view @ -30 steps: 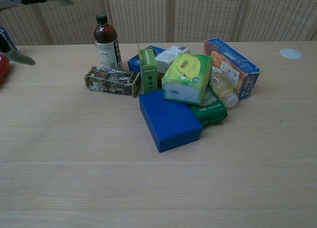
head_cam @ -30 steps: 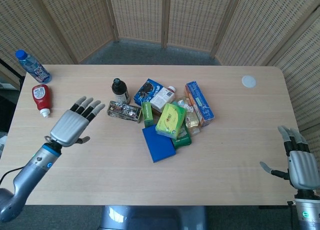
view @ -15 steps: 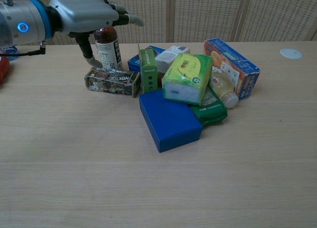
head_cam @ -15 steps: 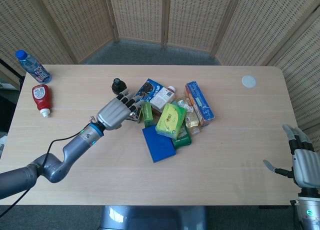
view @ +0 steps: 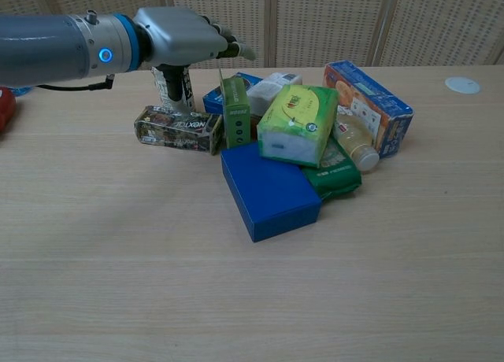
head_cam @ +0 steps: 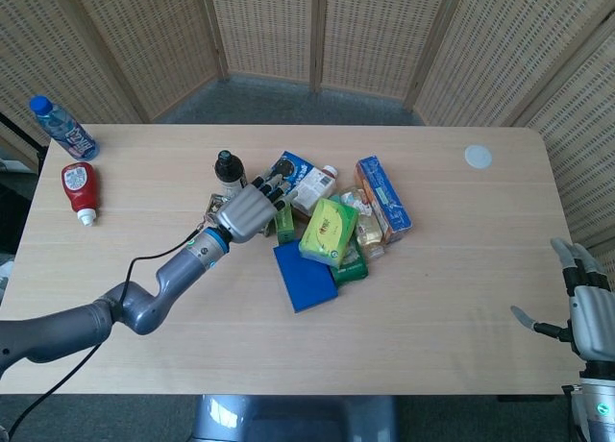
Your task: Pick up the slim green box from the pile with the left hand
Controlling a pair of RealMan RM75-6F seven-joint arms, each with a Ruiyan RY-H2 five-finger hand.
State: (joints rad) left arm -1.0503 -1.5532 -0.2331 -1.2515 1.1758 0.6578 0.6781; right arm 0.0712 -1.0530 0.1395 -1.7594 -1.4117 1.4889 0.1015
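Above the pile's left edge, the left robot hand hovers with fingers apart over the slim green box; bare tabletop lies nearer.

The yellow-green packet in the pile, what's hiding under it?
Under the yellow-green packet a dark green pouch pokes out, and the packet's edge rests over the blue box. Whatever else lies beneath it is covered.

Blue box at pile front; ketchup bottle & water bottle far left.
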